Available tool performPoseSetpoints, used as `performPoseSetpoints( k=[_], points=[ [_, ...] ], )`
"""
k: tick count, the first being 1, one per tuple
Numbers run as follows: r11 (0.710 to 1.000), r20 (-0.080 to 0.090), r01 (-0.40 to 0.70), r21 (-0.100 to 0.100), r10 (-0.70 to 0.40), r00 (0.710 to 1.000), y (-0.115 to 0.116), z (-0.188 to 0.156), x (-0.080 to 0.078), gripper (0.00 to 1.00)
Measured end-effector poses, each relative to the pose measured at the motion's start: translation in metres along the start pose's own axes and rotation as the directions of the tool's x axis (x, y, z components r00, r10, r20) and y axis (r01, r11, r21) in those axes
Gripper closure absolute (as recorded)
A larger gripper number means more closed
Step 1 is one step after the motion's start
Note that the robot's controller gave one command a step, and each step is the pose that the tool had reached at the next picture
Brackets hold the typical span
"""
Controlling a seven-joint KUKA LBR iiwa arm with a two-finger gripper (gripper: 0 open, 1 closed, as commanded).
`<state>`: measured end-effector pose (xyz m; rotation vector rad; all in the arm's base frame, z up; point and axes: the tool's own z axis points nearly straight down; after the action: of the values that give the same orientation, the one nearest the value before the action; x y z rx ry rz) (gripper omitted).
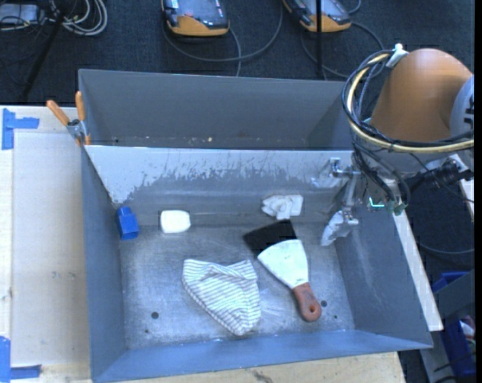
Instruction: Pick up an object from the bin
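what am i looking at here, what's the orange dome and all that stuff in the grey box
This is one picture from a camera looking down on a grey metal bin, a bit from one side. The orange dome with cables is part of a robot arm reaching in from the right, meant to pick one thing out. The metal piece below it is the gripper, hanging near the bin's right wall; I see nothing held in it. On the bin's floor lie a blue block, a white block, a crumpled white wad, a flat black piece, a scraper with a brown handle and a striped cloth.
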<state>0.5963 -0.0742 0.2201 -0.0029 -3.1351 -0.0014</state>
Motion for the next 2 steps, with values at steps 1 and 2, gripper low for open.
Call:
performPoseSetpoints(
  k=[1,2],
  points=[
    [1.0,0.006,0.001,0.001,-0.001,1.0,0.0,-0.003,-0.001,0.0],
    [0.999,0.013,0.053,0.003,-0.053,0.999,0.019,0.038,-0.002,0.0]
  ],
)
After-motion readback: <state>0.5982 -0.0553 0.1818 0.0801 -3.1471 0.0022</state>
